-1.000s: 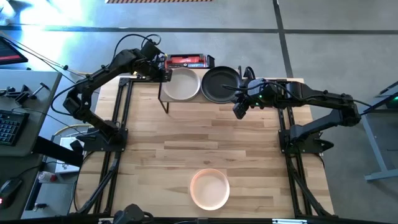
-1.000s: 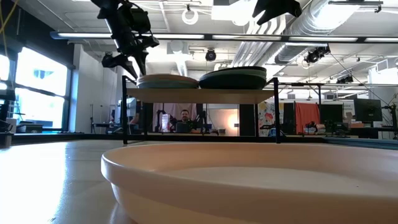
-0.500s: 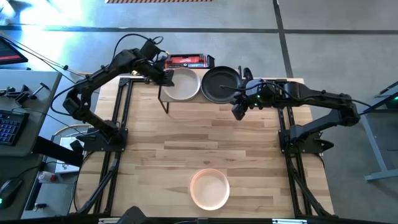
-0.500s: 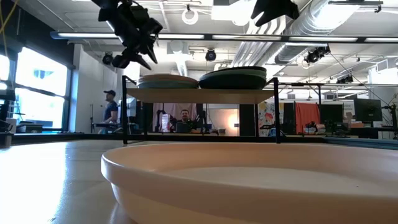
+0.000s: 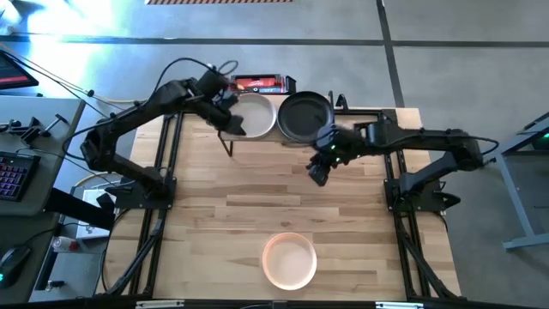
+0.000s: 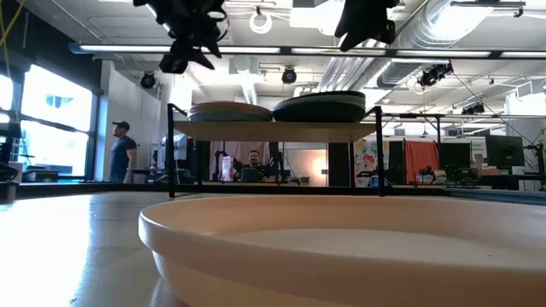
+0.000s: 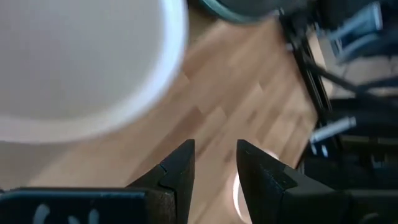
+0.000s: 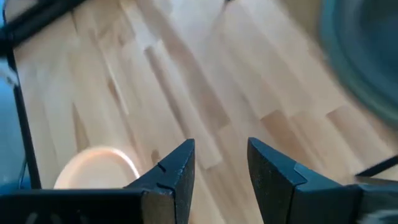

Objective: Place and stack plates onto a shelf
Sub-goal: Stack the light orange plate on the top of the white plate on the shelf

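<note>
Plates: two stacks already sit on the shelf (image 5: pixel 230 136) at the far edge of the table, a pale stack with a cream-white plate (image 5: pixel 253 116) on top to the left and a dark stack topped by a black plate (image 5: pixel 304 117) to the right. One peach-pink plate (image 5: pixel 288 259) is left, alone on the table (image 5: pixel 360 232) near the front edge, roughly mid-width (it fills the foreground in the low view (image 6: pixel 341 247)).

Left gripper (image 5: pixel 233 125) hangs over the shelf's left end, just beside the cream-white plate; jaws a narrow gap apart, holding nothing.

Right gripper (image 5: pixel 319 172) is off the shelf, above bare table just in front of the black stack; jaws slightly parted, also empty. Its wrist camera sees the peach-pink plate (image 8: pixel 96 167) ahead past the fingers.

Key relation: the remaining plate lies well apart from both grippers, toward the front edge. It's round, so no long axis to align, only a rim to pinch. Right gripper looks nearer and is clear of the shelf, so I'd judge it better placed for the pick.
</note>
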Available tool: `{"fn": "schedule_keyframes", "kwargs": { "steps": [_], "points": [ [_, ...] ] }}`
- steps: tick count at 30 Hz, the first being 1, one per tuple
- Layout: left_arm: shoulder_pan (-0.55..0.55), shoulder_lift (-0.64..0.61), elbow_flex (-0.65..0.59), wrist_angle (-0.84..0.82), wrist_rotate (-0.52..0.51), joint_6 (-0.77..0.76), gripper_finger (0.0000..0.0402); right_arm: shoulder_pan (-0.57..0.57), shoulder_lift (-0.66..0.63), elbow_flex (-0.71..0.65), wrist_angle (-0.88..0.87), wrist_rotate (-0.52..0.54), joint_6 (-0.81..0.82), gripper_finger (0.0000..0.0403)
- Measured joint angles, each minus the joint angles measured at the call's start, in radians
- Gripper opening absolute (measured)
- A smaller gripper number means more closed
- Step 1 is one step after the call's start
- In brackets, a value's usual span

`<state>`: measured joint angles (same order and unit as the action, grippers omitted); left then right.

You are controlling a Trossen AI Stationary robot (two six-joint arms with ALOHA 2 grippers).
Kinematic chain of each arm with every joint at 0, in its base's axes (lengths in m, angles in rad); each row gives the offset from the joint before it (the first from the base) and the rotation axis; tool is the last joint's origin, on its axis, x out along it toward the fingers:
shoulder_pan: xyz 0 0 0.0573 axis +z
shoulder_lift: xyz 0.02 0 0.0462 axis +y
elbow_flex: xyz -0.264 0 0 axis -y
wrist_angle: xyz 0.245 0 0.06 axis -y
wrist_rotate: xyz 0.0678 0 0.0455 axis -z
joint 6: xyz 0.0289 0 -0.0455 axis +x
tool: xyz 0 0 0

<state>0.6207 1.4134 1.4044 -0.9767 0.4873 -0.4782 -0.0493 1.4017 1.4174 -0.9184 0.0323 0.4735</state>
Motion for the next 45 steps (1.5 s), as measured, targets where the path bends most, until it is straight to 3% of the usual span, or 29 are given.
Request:
{"fn": "schedule_keyframes", "kwargs": {
  "steps": [10, 22, 35, 45],
  "points": [
    [-0.248, -0.008, 0.0, -0.023, -0.021, -0.011, 0.0106, 0.13, 0.14, 0.0, -0.004, -0.026, 0.053, 0.0126],
    [-0.46, -0.008, 0.0, -0.241, -0.32, -0.085, 0.0106, 0.254, 0.377, 0.0, -0.007, -0.053, 0.044, 0.0126],
    [-0.485, -0.008, 0.0, -0.254, -0.465, -0.122, 0.0106, 0.278, 0.487, 0.0, 0.098, -0.174, 0.016, 0.0125],
    [-0.485, -0.008, 0.0, -0.254, -0.47, -0.122, 0.0106, 0.316, 0.524, 0.0, 0.149, -0.198, 0.026, 0.0125]
  ]
}}
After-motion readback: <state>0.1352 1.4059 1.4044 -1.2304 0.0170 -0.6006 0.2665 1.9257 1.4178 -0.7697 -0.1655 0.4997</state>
